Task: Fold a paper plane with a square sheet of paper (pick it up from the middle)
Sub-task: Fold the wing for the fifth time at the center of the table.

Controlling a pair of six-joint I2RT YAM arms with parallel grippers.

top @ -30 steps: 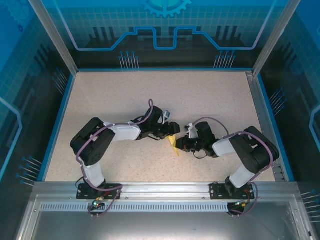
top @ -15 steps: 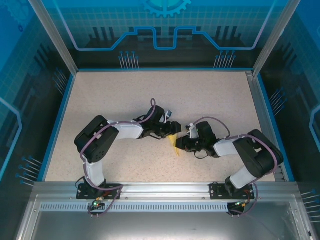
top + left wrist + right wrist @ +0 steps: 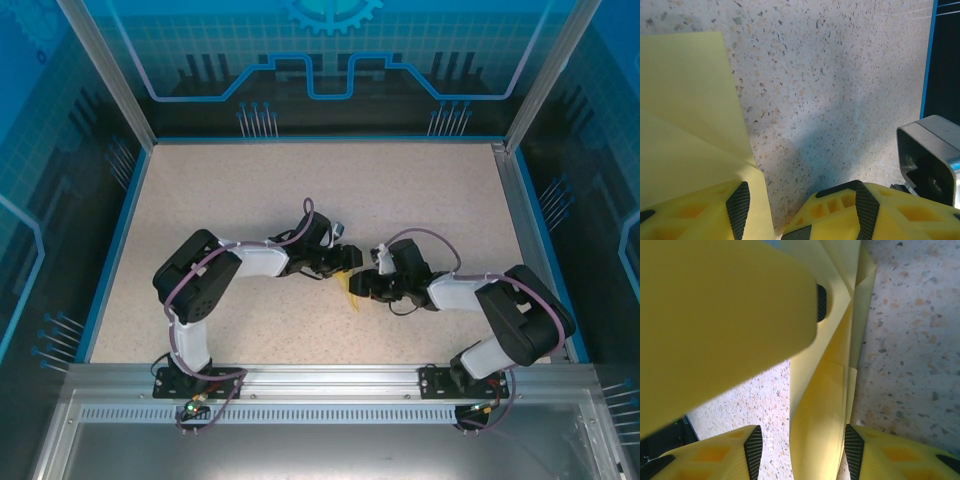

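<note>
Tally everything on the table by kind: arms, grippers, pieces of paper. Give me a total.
Robot arms: 2 (left arm, right arm)
Grippers: 2 (left gripper, right gripper)
Folded yellow paper: 1
Total: 5

No text, label, brand name or number can be read on any surface in view. One sign-like mark is seen from the top camera: a pale blue gear emblem [image 3: 331, 10], cut off by the upper edge of the picture, is printed on the translucent blue back panel [image 3: 200, 50]. Angular circuit-style lines are drawn beneath it on the same panel. No lettering is carried by either graphic.
</note>
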